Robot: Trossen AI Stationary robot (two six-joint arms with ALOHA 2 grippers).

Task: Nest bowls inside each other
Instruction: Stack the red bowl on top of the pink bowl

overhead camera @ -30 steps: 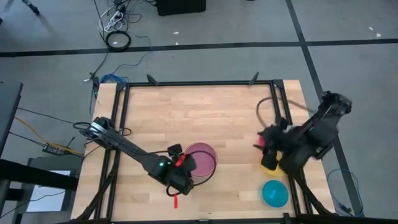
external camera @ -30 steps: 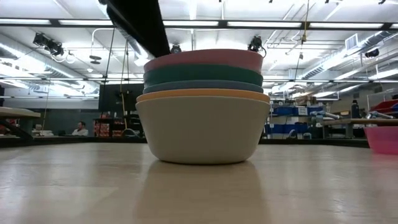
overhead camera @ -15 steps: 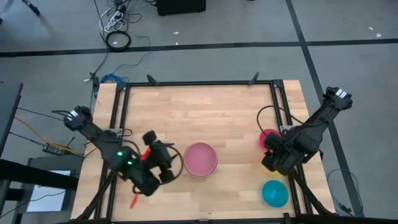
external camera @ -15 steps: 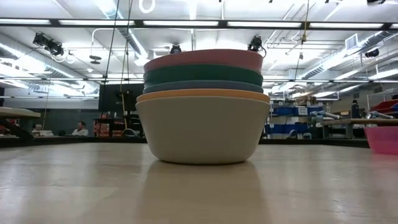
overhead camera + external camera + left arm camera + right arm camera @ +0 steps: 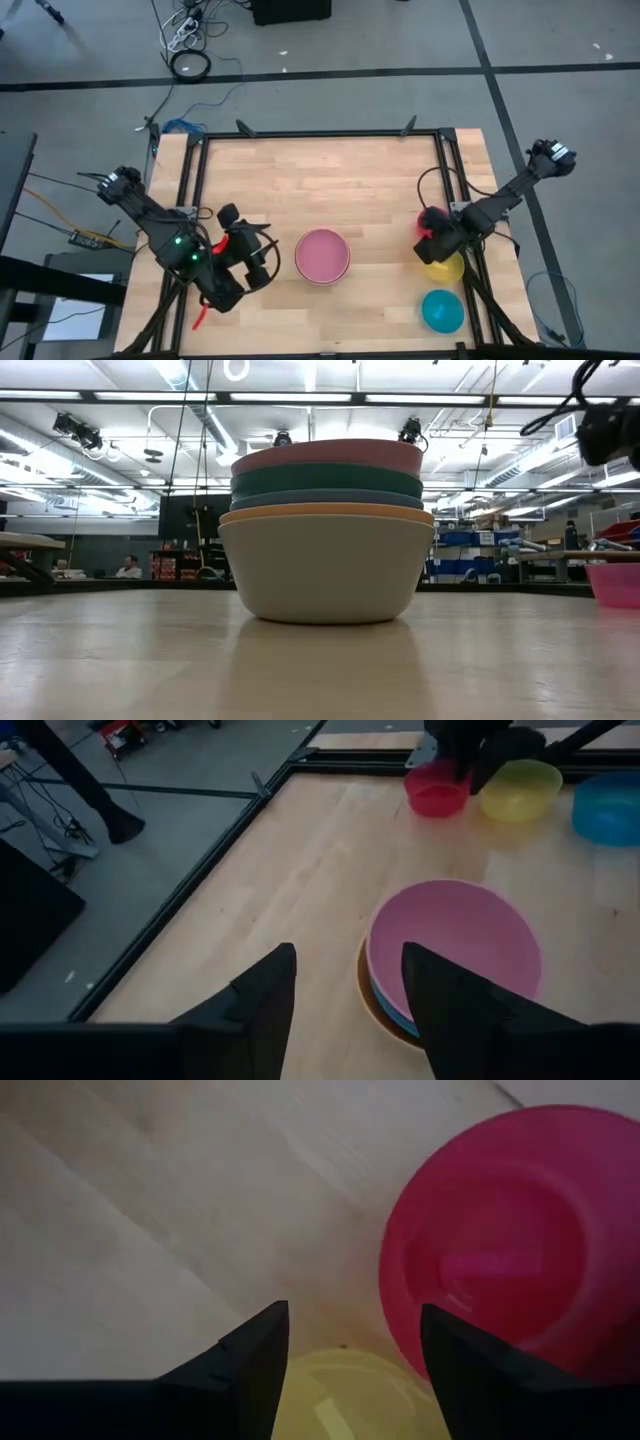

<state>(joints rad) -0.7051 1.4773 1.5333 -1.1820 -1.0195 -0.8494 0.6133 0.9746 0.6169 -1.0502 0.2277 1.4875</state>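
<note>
A stack of nested bowls (image 5: 322, 256) stands on its grey-white bottom bowl (image 5: 325, 570) at the table's middle, near the front. Orange, blue and dark green rims show above it, and the pink bowl (image 5: 455, 945) is on top. My left gripper (image 5: 345, 990) hangs open, raised, to the left of the stack (image 5: 262, 262). At the right, a magenta-red bowl (image 5: 510, 1250), a yellow bowl (image 5: 447, 266) and a cyan bowl (image 5: 442, 311) each stand alone on the table. My right gripper (image 5: 350, 1345) hangs open, pointing down over the near rims of the yellow and magenta-red bowls.
A black frame (image 5: 320, 133) runs along the table's far edge and both sides. Bare wood lies between the stack and the three bowls at the right. Cables trail on the floor beyond the far edge. A person sits far off in the room behind the table (image 5: 128, 567).
My left gripper has drawn back from the stack toward the table's left edge and risen, leaving the low view. My right gripper has come down over the yellow and magenta-red bowls and tipped to point more steeply down. No bowl has moved.
</note>
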